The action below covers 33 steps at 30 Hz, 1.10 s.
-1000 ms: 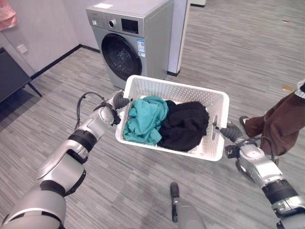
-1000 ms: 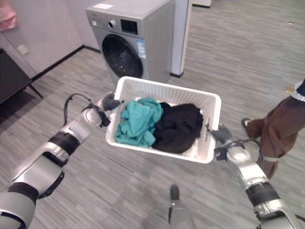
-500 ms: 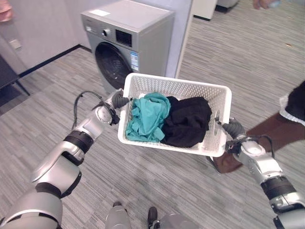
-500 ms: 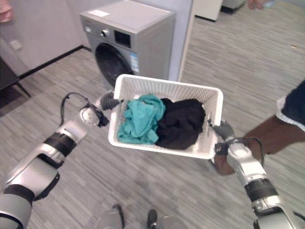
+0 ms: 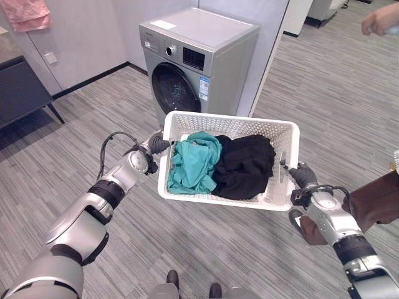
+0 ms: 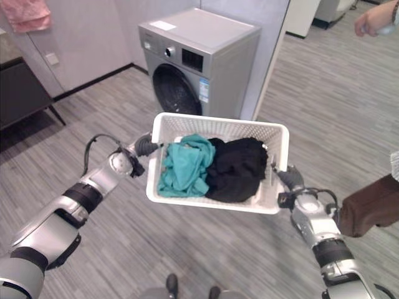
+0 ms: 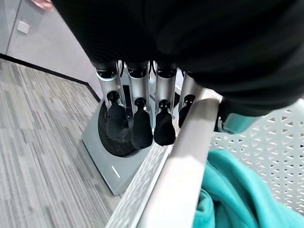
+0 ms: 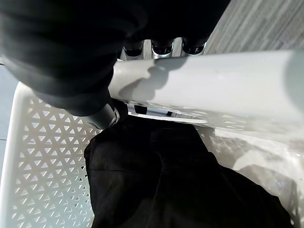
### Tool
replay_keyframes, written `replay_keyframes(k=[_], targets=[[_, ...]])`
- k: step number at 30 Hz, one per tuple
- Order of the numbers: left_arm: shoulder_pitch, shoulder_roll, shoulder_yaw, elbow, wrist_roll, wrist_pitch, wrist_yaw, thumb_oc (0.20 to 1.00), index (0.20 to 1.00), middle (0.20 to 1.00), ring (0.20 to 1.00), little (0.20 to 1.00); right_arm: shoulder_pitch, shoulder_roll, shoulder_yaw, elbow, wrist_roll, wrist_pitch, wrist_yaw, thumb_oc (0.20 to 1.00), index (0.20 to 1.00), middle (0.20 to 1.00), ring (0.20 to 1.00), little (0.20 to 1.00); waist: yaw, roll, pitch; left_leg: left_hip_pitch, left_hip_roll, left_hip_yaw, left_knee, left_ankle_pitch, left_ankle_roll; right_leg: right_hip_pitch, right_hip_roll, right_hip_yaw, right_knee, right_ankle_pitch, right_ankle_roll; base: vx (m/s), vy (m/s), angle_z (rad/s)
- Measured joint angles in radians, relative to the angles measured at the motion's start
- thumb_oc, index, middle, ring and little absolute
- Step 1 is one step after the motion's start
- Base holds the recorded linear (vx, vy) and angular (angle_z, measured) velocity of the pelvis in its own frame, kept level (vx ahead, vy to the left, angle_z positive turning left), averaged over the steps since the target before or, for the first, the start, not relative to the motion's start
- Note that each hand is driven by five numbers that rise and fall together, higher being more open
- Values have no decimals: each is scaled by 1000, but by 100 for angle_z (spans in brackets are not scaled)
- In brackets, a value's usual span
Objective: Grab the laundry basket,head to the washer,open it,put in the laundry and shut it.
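Head view: white laundry basket (image 5: pixel 283 134) held off the floor, between both arms, in front of the grey washer (image 5: pixel 201 59), door closed. Contents: teal garment (image 5: pixel 193 163), black garment (image 5: pixel 244 165).

Left wrist view: left robot hand (image 7: pixel 137 118), fingers curled over the basket rim.

Right wrist view: right robot hand (image 8: pixel 102 111) wrapped round the opposite rim.
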Motion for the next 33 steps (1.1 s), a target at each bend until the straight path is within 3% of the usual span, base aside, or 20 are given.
replay_keyframes(k=[8, 9, 11, 16, 18, 19, 21, 23, 25, 29, 33], targets=[[9, 3, 2, -9, 0, -14, 0, 200, 200, 200, 200, 200, 2, 4, -9, 1, -2, -6, -4, 200, 200, 200, 200, 200, 10, 35, -29, 13, 7, 16, -16, 4, 8, 1, 8, 19, -8, 5, 7, 44, 43, -5], [46, 3, 46, -37, 13, -15, 5, 200, 200, 200, 200, 200, 3, 13, 4, 14, -77, -14, -3, 200, 200, 200, 200, 200, 15, 36, -46, -9, 6, 15, -7, 4, 9, -17, 8, 18, -10, 4, 3, 43, 11, -8], [196, -3, 166, -182, 40, -48, 55, 200, 200, 200, 200, 200, 28, 40, 35, 71, -250, -42, 2, 200, 200, 200, 200, 200, 30, 27, -110, -115, 7, 7, 58, -6, 11, -83, 6, 28, -30, 8, -12, 57, 4, -8], [338, -7, 166, -193, 67, -21, 59, 200, 200, 200, 200, 200, 60, 76, 88, 146, -315, -36, 33, 200, 200, 200, 200, 200, 68, 31, -105, -171, -3, -16, 118, -6, 11, -75, 1, 25, -100, 51, -13, 32, 10, 4], [371, -8, 169, -193, 66, -17, 59, 200, 200, 200, 200, 200, 60, 91, 88, 154, -316, -26, 36, 200, 200, 200, 200, 200, 85, 16, -90, -239, -22, -17, 225, -15, 8, -45, -21, 26, -149, 79, -18, 36, 17, 4], [384, -6, 174, -195, 66, -17, 59, 200, 200, 200, 200, 200, 60, 94, 88, 152, -316, -25, 36, 200, 200, 200, 200, 200, 93, 11, -85, -248, -32, -27, 211, -18, 7, -44, -30, 28, -149, 78, -20, 35, 22, 8], [386, -4, 181, -197, 66, -18, 59, 200, 200, 200, 200, 200, 52, 93, 87, 145, -319, -25, 33, 200, 200, 200, 200, 200, 95, 16, -72, -250, -25, -44, 76, 14, -2, -34, -29, 25, -149, 71, -21, 13, 18, 5], [386, -4, 187, -197, 66, -18, 59, 200, 200, 200, 200, 200, 51, 86, 86, 128, -326, -25, 31, 200, 200, 200, 200, 200, 94, 29, -67, -253, -7, -44, 20, 54, -6, -28, -20, 25, -149, 66, -11, 1, 9, -10], [386, -11, 198, -202, 66, -18, 59, 200, 200, 200, 200, 200, 55, 52, 86, 82, -338, -25, 26, 200, 200, 200, 200, 200, 88, 88, -66, -241, 38, -48, -8, 113, -6, -9, 25, 26, -149, 46, 18, -9, 18, -13], [372, 0, 209, -230, 66, -19, 61, 200, 200, 200, 200, 200, 48, 40, 56, 35, -343, -26, 16, 200, 200, 200, 200, 200, 79, 41, -43, -233, -17, -36, -39, 131, 16, -14, -33, 22, -148, 17, 70, -63, 26, 5], [316, 2, 213, -230, 65, -19, 67, 200, 200, 200, 200, 200, 12, 5, 51, 14, -334, -26, 8, 200, 200, 200, 200, 200, 81, 28, -21, -286, -43, -19, 28, 131, 15, -14, -57, -9, -148, 1, 78, 47, 90, 27]])
